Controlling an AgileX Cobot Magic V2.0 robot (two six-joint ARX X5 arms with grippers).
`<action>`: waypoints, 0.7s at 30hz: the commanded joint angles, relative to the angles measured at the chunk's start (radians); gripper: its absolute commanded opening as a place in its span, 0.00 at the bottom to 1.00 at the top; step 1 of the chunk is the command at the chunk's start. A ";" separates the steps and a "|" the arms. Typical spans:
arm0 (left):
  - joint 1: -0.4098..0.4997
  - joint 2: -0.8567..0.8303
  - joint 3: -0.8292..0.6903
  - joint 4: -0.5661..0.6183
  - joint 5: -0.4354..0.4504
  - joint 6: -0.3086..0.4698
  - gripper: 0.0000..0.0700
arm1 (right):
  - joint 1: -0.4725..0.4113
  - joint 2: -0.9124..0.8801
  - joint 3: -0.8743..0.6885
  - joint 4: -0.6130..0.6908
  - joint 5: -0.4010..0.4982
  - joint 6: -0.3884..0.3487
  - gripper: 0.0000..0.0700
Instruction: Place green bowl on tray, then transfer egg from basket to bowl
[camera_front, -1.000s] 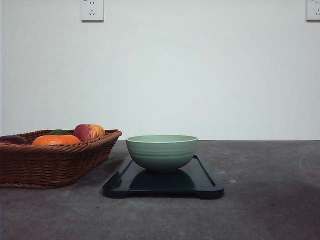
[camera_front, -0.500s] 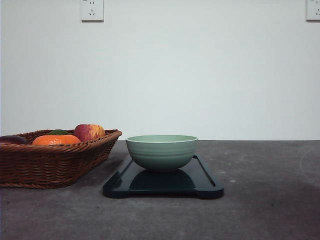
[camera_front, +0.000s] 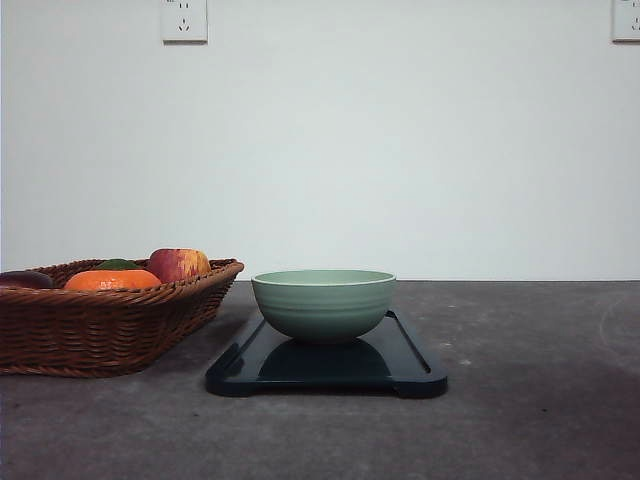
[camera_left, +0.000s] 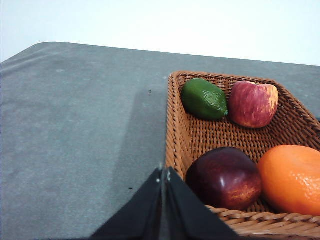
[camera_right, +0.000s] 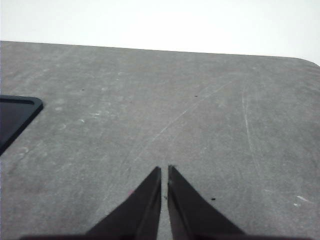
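The bowl (camera_front: 323, 303) sits upright on the tray (camera_front: 410, 365), toward its far end, so the first part of the task reads as done; what remains is the egg transfer. The left hand (camera_left: 163, 176) has its fingers pressed together and holds nothing, poised over the counter (camera_left: 75, 125) just outside the near rim of the basket (camera_left: 175, 120). The right hand (camera_right: 164, 172) is likewise closed to a thin slit and empty, over bare counter with a tray corner (camera_right: 17, 112) off to one side. Judged advice for the step: spread the left fingers before entering the basket, come down from above, and close gently across the narrow axis of the egg (camera_left: 225, 177) (taken here to be the dark reddish-brown piece nearest the hand, though it looks large for an egg). It touches the orange (camera_left: 292, 177), so keep a finger from wedging between them, then lift clear of the rim before crossing to the bowl. Count: one bowl, one tray, one basket, two hands; in the basket four pieces, namely one egg, one orange, one apple (camera_left: 253, 104) and one green fruit (camera_left: 204, 99).
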 joint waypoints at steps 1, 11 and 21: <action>0.000 -0.002 -0.019 -0.002 0.002 0.013 0.00 | 0.000 -0.001 -0.004 0.004 0.001 0.011 0.02; 0.000 -0.002 -0.019 -0.002 0.002 0.013 0.00 | 0.000 -0.001 -0.004 0.004 0.001 0.011 0.02; 0.000 -0.002 -0.019 -0.002 0.002 0.013 0.00 | 0.000 -0.001 -0.004 0.004 0.001 0.011 0.02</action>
